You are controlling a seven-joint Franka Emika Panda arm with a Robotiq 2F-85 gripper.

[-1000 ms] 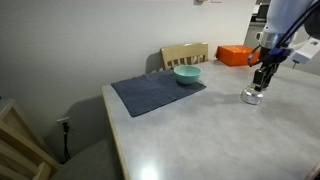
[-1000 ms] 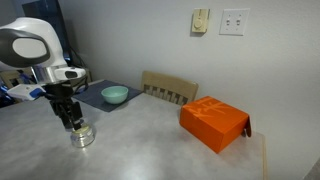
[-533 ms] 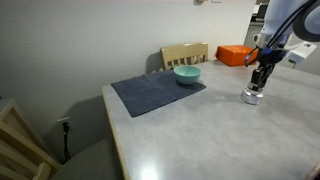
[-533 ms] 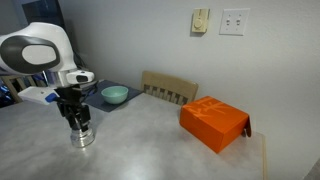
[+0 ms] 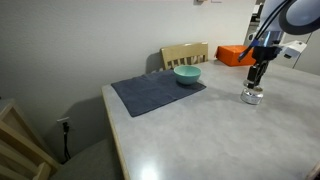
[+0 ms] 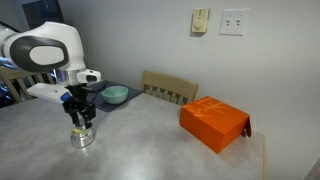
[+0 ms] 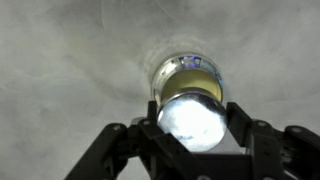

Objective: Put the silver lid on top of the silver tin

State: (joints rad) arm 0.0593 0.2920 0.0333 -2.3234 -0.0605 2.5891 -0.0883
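The silver tin (image 5: pixel 252 96) stands on the grey table; it also shows in an exterior view (image 6: pixel 82 136) and, open-topped, in the wrist view (image 7: pixel 186 71). My gripper (image 5: pixel 258 73) hangs just above it, seen too in an exterior view (image 6: pixel 81 113). In the wrist view the gripper (image 7: pixel 190 125) is shut on the silver lid (image 7: pixel 190 120), a bright round disc held between the fingers a little above the tin and partly covering it.
A teal bowl (image 5: pixel 187 74) sits on a dark mat (image 5: pixel 155 93) near a wooden chair (image 5: pixel 185 54). An orange box (image 6: pixel 214 122) lies on the table. The table edge (image 5: pixel 115 140) drops off beside a wall.
The gripper with the lid is still a little above the tin. The tin has not moved.
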